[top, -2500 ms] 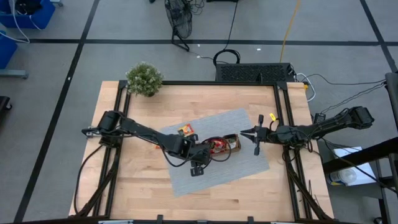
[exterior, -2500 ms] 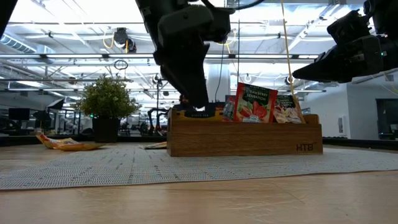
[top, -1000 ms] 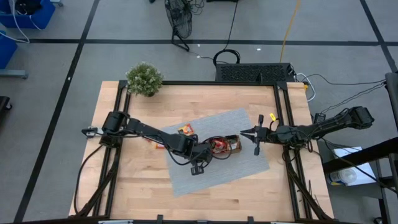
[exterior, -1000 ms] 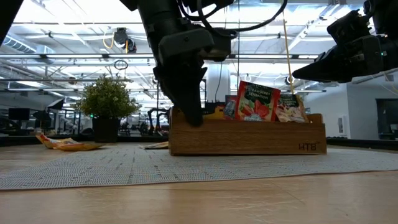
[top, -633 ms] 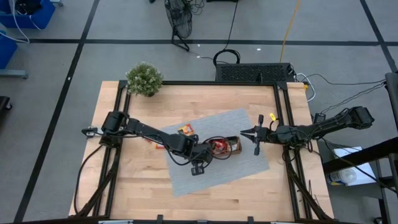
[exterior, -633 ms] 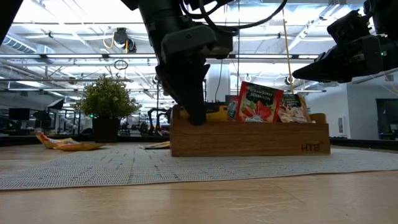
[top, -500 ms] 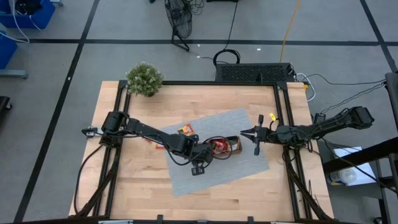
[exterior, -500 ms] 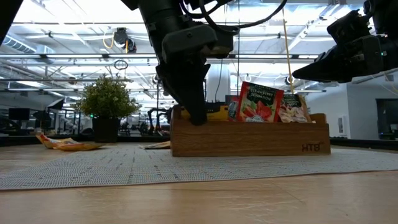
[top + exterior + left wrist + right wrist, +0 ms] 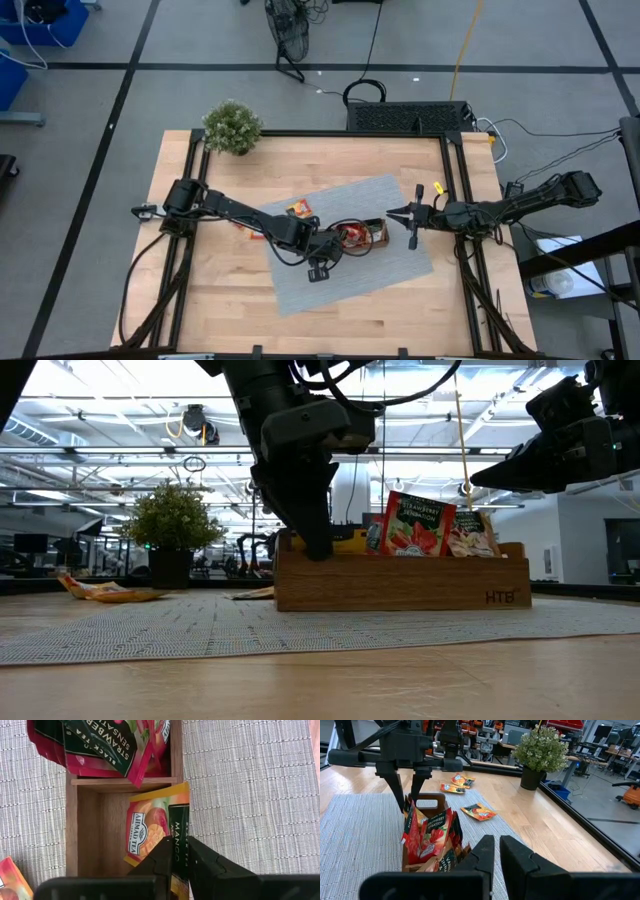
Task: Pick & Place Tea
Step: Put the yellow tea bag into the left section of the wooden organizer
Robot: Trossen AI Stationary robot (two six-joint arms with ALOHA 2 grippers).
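My left gripper is down in the end compartment of the wooden tray, the one on its own side, with its fingers pinched on the edge of an orange-yellow mango tea sachet that leans against the tray wall. In the low view the same gripper dips in front of the rim of the tray's front wall. The next compartment is stuffed with red strawberry sachets, which stand up above the rim. The tray sits near the middle of the grey mat. On the overhead picture, a few loose sachets lie at about ten o'clock from the tray, at the mat's edge; the potted plant stands far out in that same direction at the table corner. My right gripper hangs above the mat at three o'clock from the tray, its fingers closed together and empty.
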